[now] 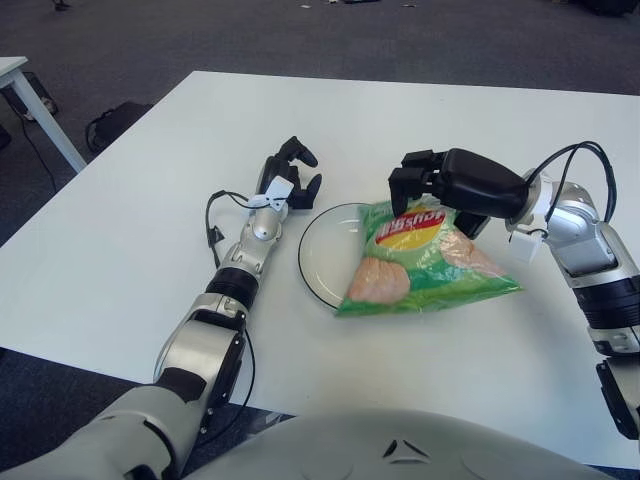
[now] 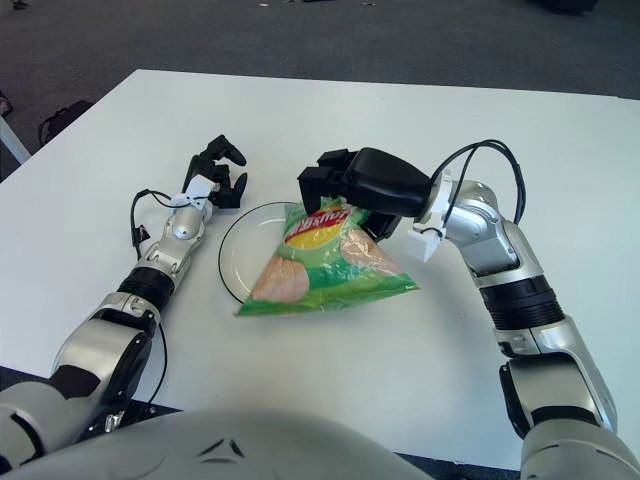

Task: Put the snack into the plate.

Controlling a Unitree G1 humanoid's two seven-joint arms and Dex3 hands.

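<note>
A green snack bag lies tilted across a clear glass plate in the middle of the white table. Its left half is over the plate and its right corner reaches onto the table. My right hand is at the bag's top edge, with fingers curled over it and the thumb behind, gripping it. My left hand shows just left of the plate's far rim, fingers relaxed and empty. The bag hides the plate's right side.
The white table stretches wide on all sides of the plate. Another table's corner and a dark bag on the floor show at the far left, off the table.
</note>
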